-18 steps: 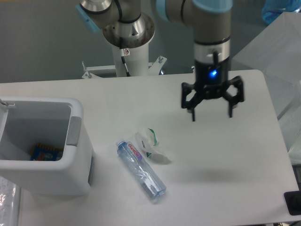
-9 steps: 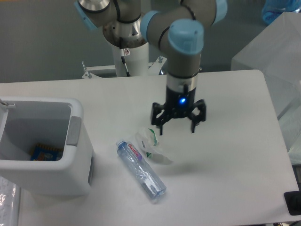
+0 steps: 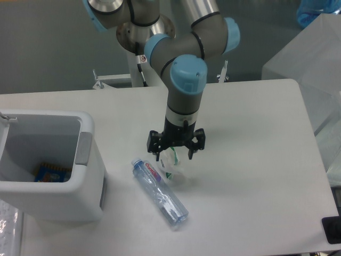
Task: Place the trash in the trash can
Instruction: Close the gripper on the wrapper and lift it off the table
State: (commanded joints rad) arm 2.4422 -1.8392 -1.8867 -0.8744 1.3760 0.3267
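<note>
The crushed clear bottle [image 3: 160, 192] with blue cap and pink-red label lies on the white table, pointing from upper left to lower right. The crumpled clear wrapper [image 3: 172, 162] with green print lies just right of the bottle's cap end. My gripper [image 3: 174, 155] is open and points down, its fingers straddling the wrapper from above, well above the table. The white trash can [image 3: 85, 176] with a grey side panel stands at the left; a blue and orange item lies inside it.
The arm's base column [image 3: 144, 48] stands at the table's back edge. A clear plastic box [image 3: 314, 58] sits at the right. A black object [image 3: 331, 229] is at the table's lower right corner.
The gripper has moved left and down from the table's right middle to above the wrapper. It has stayed open. Bottle, wrapper and can have not moved.
</note>
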